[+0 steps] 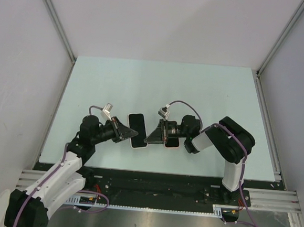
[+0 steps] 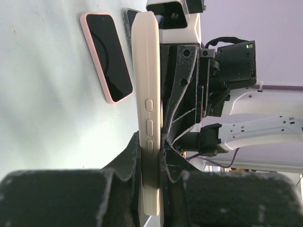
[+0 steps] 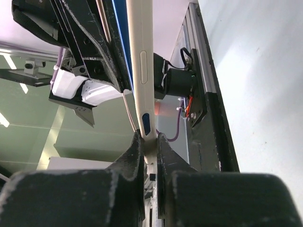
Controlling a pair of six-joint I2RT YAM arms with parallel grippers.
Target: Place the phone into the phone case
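Observation:
A phone with a black face and a cream rim (image 1: 136, 129) hangs flat above the pale table, held from both sides. My left gripper (image 1: 128, 131) is shut on its left edge. In the left wrist view the cream side with buttons (image 2: 146, 71) runs edge-on between the fingers of the left gripper (image 2: 150, 151). My right gripper (image 1: 150, 136) is shut on the opposite edge, and the right wrist view shows that cream edge (image 3: 141, 56) in the right gripper (image 3: 150, 142). A pink-rimmed, black-faced item (image 2: 106, 56) lies flat on the table, partly under the right gripper (image 1: 173, 141).
The pale green table (image 1: 143, 86) is bounded by grey walls at the back and sides and a black rail (image 1: 152, 179) at the near edge. A dark object (image 2: 130, 19) shows beside the pink-rimmed item. Purple cables loop over both wrists.

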